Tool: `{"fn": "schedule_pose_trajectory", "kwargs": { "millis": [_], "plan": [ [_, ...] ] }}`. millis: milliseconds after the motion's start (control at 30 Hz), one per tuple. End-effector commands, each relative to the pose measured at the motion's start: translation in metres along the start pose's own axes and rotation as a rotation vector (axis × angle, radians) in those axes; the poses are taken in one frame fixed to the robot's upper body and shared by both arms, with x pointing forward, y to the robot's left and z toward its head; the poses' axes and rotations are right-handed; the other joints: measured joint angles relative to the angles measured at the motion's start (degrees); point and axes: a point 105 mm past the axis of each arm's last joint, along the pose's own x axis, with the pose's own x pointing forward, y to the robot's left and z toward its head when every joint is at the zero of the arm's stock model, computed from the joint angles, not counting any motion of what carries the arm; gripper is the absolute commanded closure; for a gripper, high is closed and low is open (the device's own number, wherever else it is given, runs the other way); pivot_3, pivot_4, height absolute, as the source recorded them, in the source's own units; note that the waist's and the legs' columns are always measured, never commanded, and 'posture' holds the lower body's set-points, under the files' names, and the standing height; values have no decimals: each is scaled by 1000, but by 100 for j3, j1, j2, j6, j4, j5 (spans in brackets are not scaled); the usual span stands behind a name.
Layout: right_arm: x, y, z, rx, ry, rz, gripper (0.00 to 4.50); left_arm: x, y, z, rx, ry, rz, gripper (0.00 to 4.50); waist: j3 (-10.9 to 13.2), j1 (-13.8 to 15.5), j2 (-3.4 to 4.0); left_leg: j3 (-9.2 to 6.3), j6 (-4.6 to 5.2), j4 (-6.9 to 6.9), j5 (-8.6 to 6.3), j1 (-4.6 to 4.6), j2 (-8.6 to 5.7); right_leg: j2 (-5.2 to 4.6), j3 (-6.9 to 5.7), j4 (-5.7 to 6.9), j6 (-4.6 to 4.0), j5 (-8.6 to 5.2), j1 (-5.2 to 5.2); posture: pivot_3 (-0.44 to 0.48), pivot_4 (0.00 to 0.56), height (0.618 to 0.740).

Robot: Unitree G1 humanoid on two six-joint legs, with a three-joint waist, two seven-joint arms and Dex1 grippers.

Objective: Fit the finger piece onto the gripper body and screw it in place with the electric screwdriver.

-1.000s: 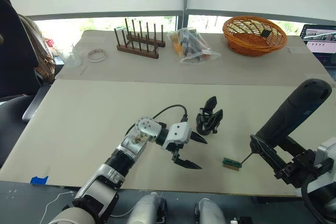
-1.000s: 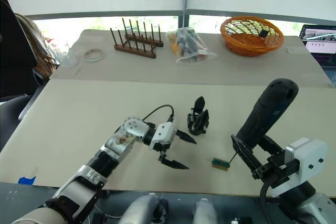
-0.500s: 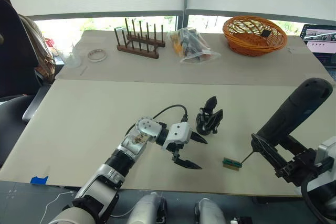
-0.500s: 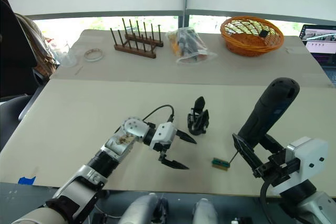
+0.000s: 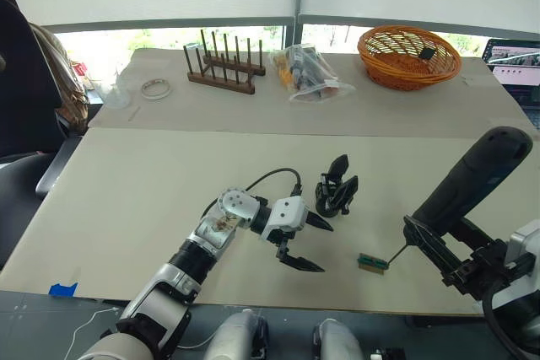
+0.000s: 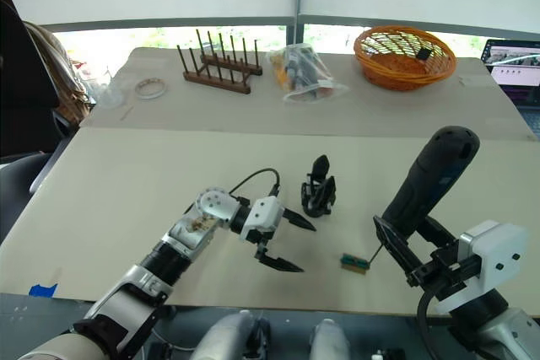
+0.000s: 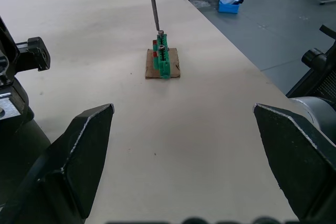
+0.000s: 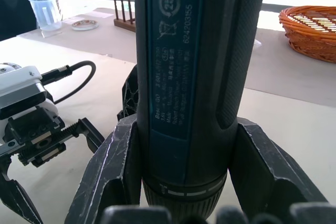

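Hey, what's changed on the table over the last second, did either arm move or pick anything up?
Nothing visibly changed. The left gripper still hangs open and empty beside the gripper body, and the right gripper still holds the electric screwdriver with its bit on the small green block.

Left gripper (image 5: 305,244) fingers spread wide; right gripper (image 8: 184,182) fingers clamped
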Motion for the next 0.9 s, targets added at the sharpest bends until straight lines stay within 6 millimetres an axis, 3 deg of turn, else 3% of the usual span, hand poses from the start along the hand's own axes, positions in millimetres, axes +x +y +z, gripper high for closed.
{"fn": "schedule_pose_trajectory", "kwargs": {
  "millis": [33,900],
  "plan": [
    [1,5,15,-39,-59,20,2575,-2,4,10,47,-22,8,0,0,0,0,-1,0,0,0,0,0,0,0,0,0,0,0,0,150,740],
    [3,11,15,-32,-49,35,2575,-2,4,11,49,-21,7,0,0,0,0,0,0,0,0,0,0,0,0,0,0,0,0,0,150,740]
  ]
}}
